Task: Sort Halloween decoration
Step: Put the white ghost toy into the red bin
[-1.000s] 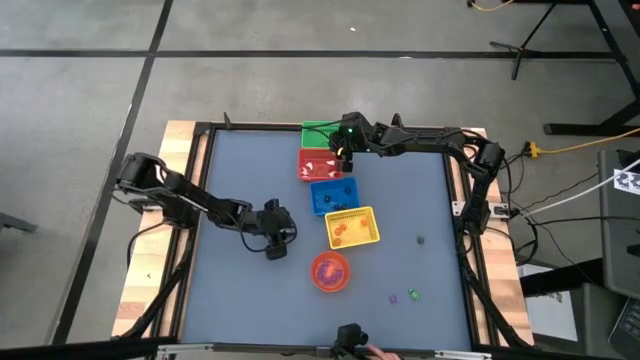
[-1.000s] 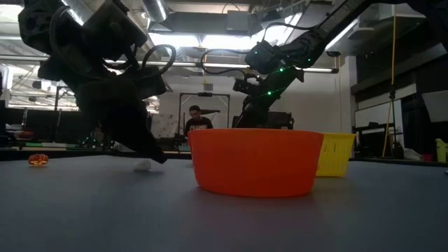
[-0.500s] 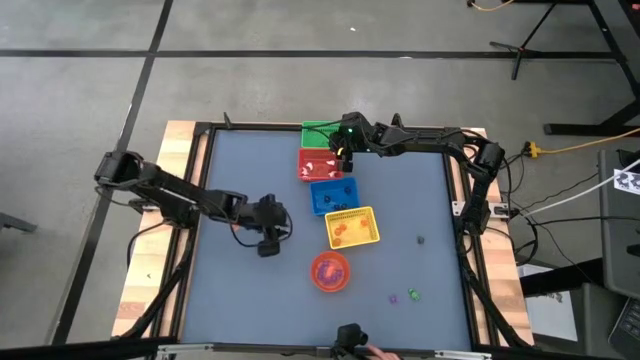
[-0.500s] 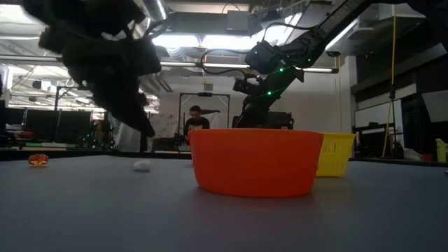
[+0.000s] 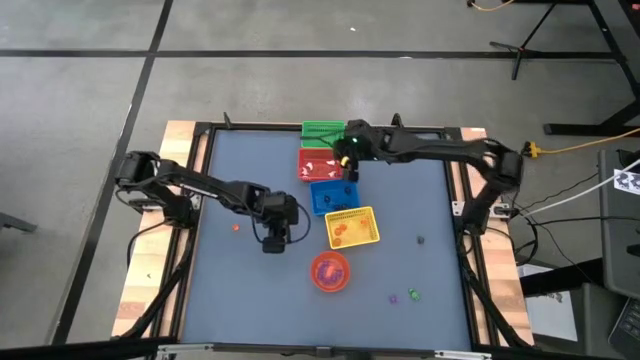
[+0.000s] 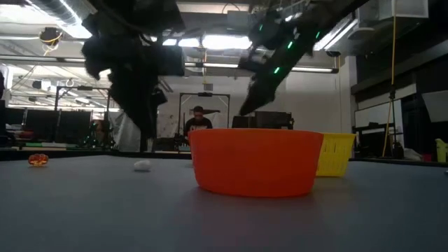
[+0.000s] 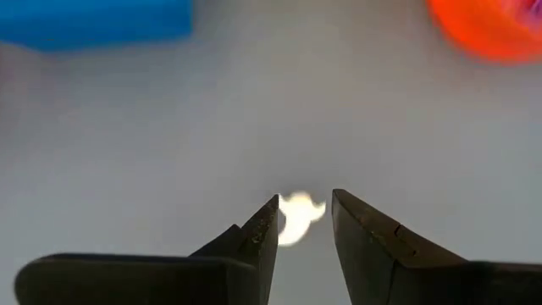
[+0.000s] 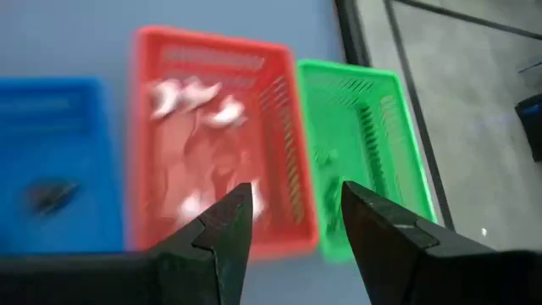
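Observation:
A small white trinket (image 7: 296, 217) lies on the grey table (image 5: 400, 200). My left gripper (image 7: 303, 199) hangs open above it with a finger on either side of it in the left wrist view. The low view shows the trinket (image 6: 142, 166) on the table and the gripper (image 6: 147, 129) raised clear of it. My right gripper (image 8: 292, 191) is open and empty over the red basket (image 8: 220, 144), which holds several white trinkets. An orange trinket (image 5: 236, 227) lies to the table's left of my left gripper (image 5: 273, 240).
A row of baskets runs from far to near: green (image 5: 322, 130), red (image 5: 318, 163), blue (image 5: 332, 196) with dark trinkets, yellow (image 5: 352, 228). An orange bowl (image 5: 331, 271) stands nearer. Loose trinkets lie near right: dark (image 5: 420, 239), purple (image 5: 392, 297), green (image 5: 413, 294).
My left gripper has risen off the table beside the white trinket, swung a little to the table's left and come back over it. The trinket has stayed where it was. My right gripper has moved a little toward the near edge, from the green basket's side over the red basket.

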`<state>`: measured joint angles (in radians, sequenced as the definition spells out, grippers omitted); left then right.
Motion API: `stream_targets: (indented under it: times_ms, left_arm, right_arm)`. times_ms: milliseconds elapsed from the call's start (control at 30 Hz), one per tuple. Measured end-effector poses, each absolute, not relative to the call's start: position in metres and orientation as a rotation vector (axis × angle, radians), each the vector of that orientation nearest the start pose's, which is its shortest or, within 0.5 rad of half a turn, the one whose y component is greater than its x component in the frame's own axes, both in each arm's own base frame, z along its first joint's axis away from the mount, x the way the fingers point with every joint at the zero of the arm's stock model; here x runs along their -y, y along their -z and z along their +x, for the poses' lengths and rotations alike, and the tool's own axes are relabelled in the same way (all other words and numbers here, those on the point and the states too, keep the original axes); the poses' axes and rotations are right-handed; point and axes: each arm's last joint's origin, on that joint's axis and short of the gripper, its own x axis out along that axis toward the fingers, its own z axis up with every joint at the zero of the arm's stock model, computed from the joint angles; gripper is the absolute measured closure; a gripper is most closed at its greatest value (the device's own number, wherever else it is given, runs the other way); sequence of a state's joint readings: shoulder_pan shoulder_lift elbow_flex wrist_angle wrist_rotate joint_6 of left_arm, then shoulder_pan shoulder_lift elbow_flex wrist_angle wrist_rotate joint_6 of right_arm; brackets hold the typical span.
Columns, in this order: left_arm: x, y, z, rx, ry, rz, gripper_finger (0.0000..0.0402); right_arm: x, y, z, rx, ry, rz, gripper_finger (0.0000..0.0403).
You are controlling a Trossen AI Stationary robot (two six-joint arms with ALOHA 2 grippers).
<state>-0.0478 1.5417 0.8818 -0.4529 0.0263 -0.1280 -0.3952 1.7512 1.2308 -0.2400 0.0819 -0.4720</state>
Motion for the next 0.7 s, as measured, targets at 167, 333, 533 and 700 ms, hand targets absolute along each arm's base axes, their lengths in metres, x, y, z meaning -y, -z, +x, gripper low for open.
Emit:
stream_targets:
  times_ms: [167, 333, 533, 700]
  left_arm:
    - [0.016, -0.170, 0.286, -1.151, 0.001, -0.099, 0.0305]
    - [0.015, -0.170, 0.286, -1.153, -0.003, -0.100, 0.0298]
    - [0.015, -0.167, 0.284, -1.162, -0.005, -0.100, 0.0256]
    - [0.015, -0.162, 0.285, -1.152, -0.013, -0.094, 0.0235]
  right_arm:
    - [0.102, -0.273, 0.319, -0.895, 0.210, -0.313, 0.0221]
    - [0.058, -0.318, 0.280, -0.841, 0.167, -0.247, 0.0221]
    - [0.019, -0.352, 0.237, -0.759, 0.119, -0.146, 0.0221]
    - [-0.006, -0.359, 0.213, -0.715, 0.053, -0.092, 0.0221]
